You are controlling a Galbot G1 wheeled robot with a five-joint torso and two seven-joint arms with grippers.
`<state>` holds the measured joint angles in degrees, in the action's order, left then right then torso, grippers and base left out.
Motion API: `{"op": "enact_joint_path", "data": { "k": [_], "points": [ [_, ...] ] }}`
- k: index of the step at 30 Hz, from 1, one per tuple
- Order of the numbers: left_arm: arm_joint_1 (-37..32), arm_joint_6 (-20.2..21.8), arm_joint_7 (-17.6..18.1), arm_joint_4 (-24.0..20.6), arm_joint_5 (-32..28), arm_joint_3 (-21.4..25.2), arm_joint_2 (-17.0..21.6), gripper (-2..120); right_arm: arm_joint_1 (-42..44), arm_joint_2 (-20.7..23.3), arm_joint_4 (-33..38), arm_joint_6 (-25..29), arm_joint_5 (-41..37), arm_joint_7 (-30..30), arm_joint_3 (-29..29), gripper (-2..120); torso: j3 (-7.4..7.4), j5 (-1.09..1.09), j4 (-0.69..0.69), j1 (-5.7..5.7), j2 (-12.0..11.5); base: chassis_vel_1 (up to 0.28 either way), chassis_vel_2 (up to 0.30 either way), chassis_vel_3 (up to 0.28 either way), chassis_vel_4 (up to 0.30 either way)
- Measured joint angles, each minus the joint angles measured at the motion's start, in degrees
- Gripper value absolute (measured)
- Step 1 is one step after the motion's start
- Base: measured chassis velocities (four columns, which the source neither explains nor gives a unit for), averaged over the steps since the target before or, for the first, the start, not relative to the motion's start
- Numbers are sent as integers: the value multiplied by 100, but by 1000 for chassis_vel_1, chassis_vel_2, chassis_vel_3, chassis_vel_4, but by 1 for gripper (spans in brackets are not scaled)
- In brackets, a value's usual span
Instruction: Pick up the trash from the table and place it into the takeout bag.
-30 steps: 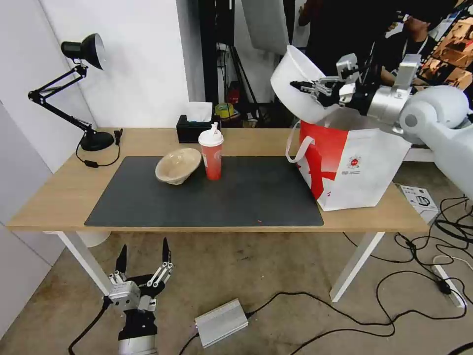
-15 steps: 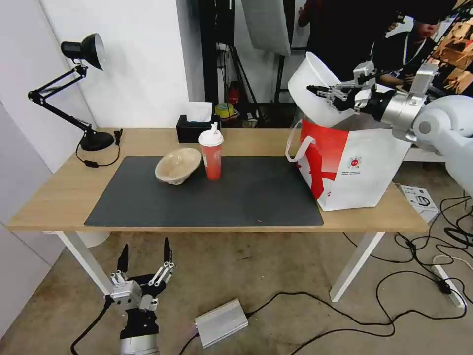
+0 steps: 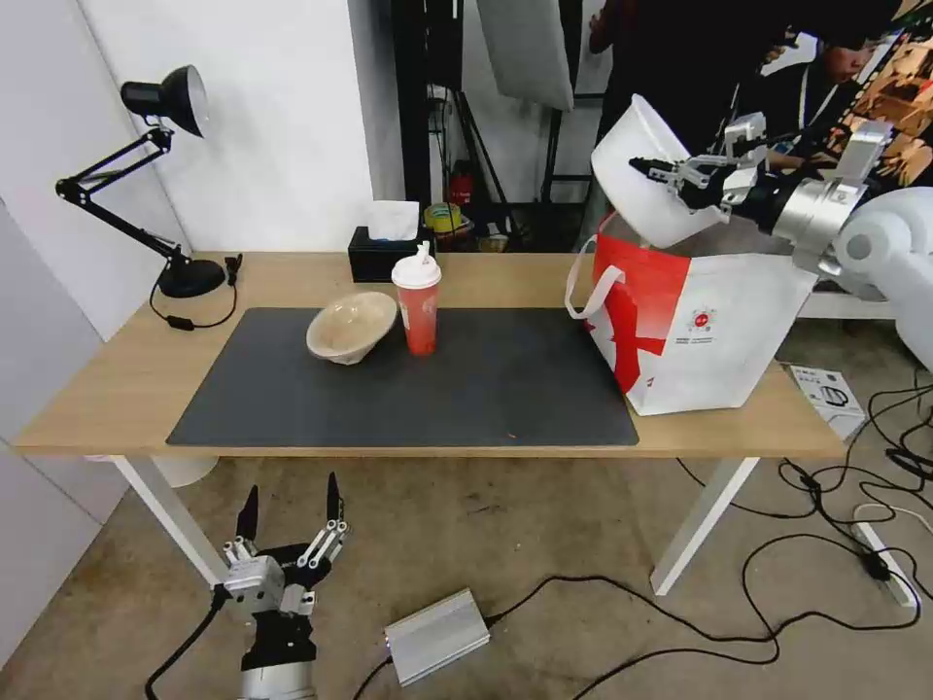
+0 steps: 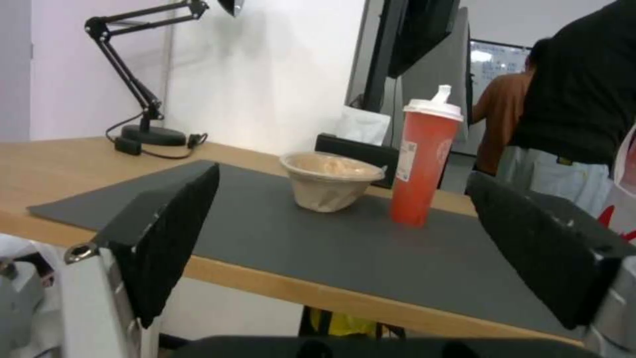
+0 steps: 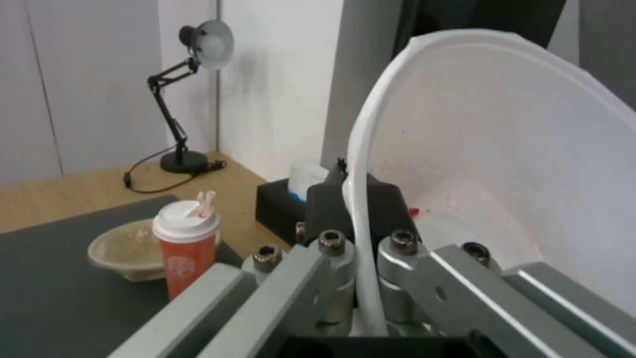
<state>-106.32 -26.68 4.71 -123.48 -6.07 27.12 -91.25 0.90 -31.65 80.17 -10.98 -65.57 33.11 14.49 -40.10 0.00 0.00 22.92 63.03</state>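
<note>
— Where is the right claw point(image 3: 659, 171) at the moment?

— Up above the open top of the takeout bag point(image 3: 702, 321), clamped on the rim of the white bowl point(image 3: 641, 180). The bowl is tipped steeply on its side, its bottom facing away from the claw. In the right wrist view the rim point(image 5: 363, 209) runs between the two dark fingertips point(image 5: 325, 201), and a few red specks cling to the inside of the bowl.

— And the rest of the trash?

— Well off to the claw's left, down on the surface point(image 3: 117, 379). The red cup point(image 3: 417, 303) with its white lid stands upright on the dark mat point(image 3: 486, 389), and the beige bowl point(image 3: 350, 326) sits tilted just beside it. A black tissue box point(image 3: 374, 255) is behind them.

— The left claw point(image 3: 289, 515)?

— Low in front of the surface, a little above its level, fingers spread wide and holding nothing — the cup point(image 4: 424, 161) and beige bowl point(image 4: 329, 180) show between its pads point(image 4: 169, 219).
</note>
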Motion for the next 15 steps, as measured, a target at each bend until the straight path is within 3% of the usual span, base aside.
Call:
{"op": "enact_joint_path", "data": {
  "k": [15],
  "points": [
    [92,2,1,50,-48,44,3,100,814,-35,55,6,-69,-92,-436,0,0,0,1,0,0,0,0,0,0]
  ]
}}
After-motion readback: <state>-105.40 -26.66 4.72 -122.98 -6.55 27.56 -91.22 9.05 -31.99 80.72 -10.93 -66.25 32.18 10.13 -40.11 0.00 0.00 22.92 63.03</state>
